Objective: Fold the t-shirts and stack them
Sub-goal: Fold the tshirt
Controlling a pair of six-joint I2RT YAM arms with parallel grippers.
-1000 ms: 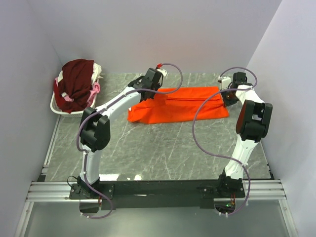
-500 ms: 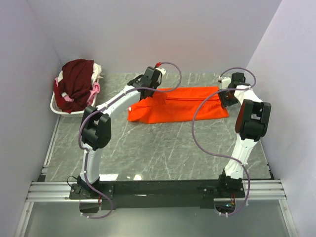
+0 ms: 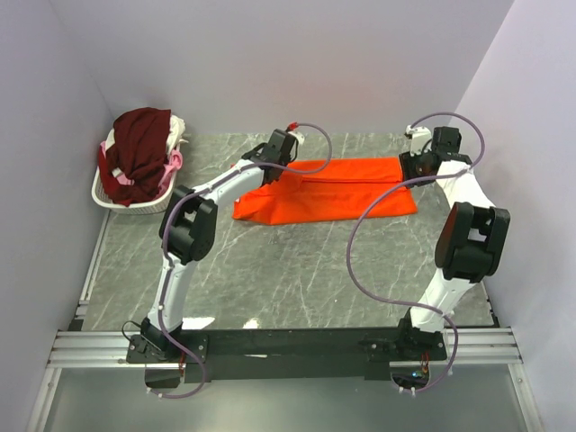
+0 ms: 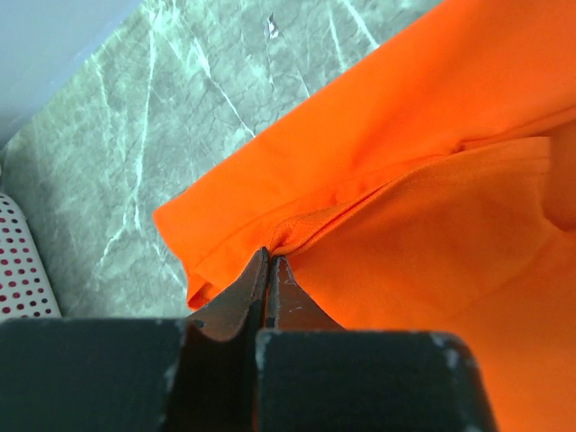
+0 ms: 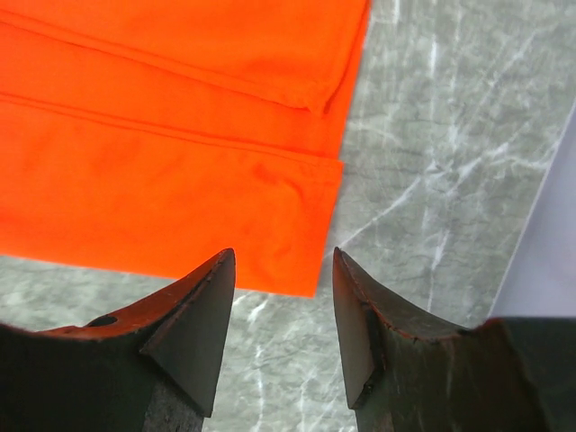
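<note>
Shirt: orange t-shirt (image 3: 333,193) lay folded long, far centre of the desk (image 3: 297,270).
Left gripper (image 4: 268,261): I had it pinched on the left fold.
Right gripper (image 5: 283,255): parted, empty, over the right end.
Handling: soft and limp, I judged; best taken by doubled edges.

Bright, even light; soft shadows.

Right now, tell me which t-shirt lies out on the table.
The orange t-shirt, lying flat on the table. The maroon t-shirt and the pink and white cloth under it are heaped in the white basket.
</note>
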